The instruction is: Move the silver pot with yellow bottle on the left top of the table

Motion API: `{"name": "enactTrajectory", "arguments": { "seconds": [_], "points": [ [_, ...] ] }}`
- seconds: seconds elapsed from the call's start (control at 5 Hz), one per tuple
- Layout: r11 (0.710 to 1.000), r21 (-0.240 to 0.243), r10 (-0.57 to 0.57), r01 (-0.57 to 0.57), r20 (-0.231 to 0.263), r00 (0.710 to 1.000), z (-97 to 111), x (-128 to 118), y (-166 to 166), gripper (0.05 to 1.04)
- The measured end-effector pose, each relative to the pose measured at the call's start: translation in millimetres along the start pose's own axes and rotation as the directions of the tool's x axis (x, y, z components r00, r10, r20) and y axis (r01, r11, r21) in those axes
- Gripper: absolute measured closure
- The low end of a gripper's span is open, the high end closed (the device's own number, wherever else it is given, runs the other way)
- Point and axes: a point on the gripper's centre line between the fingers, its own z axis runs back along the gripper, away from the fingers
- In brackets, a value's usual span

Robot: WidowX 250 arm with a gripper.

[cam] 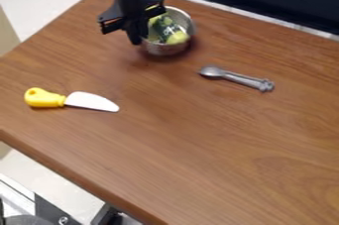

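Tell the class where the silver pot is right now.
In the camera view, the silver pot sits near the table's upper-left edge, right beside the gripper, above and to the left of the spoon.

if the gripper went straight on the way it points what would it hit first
Probably the silver pot, at its rim on the image's left; depth is unclear, so it might pass just outside and meet the table.

No readable text or numbers anywhere.
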Motion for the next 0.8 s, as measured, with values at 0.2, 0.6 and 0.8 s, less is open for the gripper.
{"name": "enactTrajectory", "arguments": {
  "seconds": [0.2,0.6,0.8],
  "points": [
    [1.000,-0.007,0.013,-0.013,-0.016,1.000,-2,13,-11,1.026],
    [0.999,0.012,0.047,-0.047,0.003,0.999,-11,33,-13,1.026],
    [0.998,0.037,0.047,-0.047,-0.015,0.999,-14,33,-11,1.004]
  ]
}}
